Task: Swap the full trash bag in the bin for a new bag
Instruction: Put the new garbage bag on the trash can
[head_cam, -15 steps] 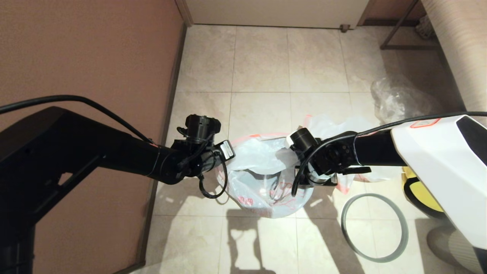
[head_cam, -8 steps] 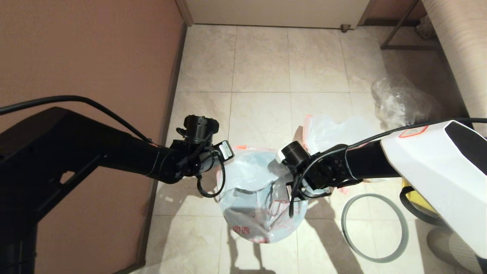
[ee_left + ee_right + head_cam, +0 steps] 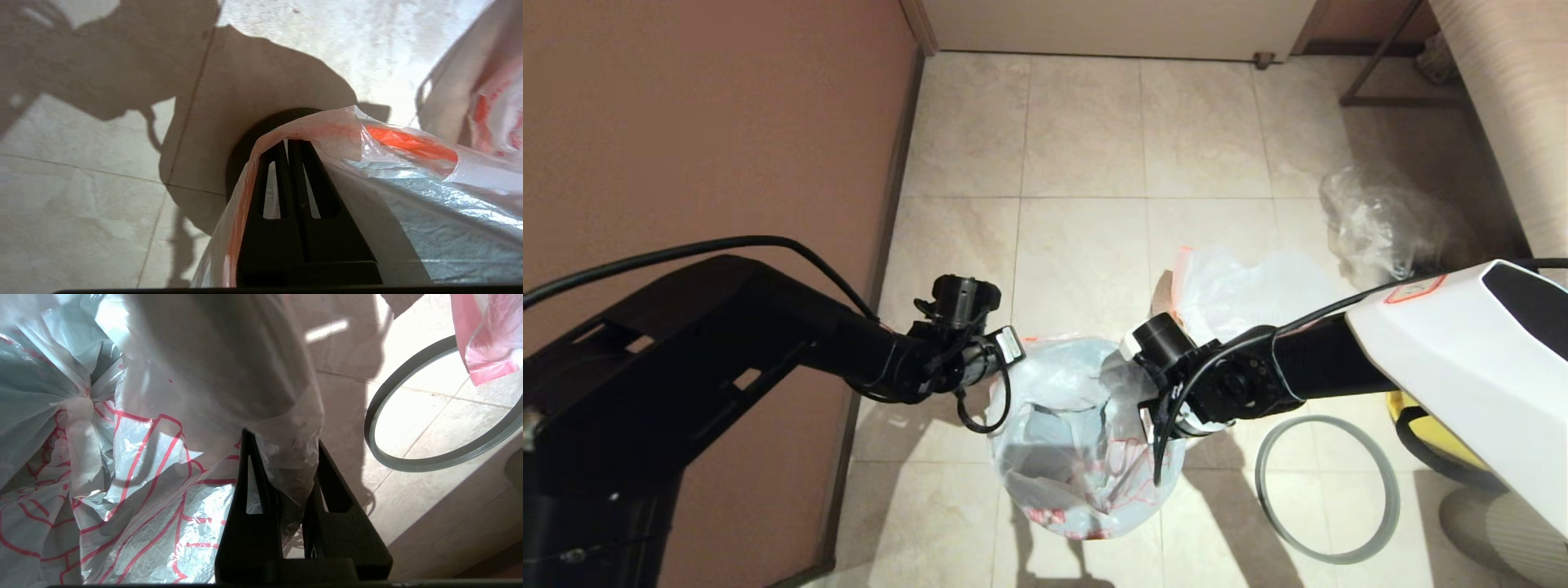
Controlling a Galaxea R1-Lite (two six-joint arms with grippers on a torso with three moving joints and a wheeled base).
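Since a second ago, the left gripper has drawn the limp printed translucent white new bag lower over the round black bin; left gripper and right gripper jaws each clench its orange-pink edge.

Sunlit beige floor tiles meet a reddish-brown wall, with a pale door beyond.

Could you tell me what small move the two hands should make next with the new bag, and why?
Probably pull the two edges outward and down over the bin's lip. The left hand and right hand each pinch an edge of the new bag, whose body already hangs inside, and the grey rim ring lies on the floor.
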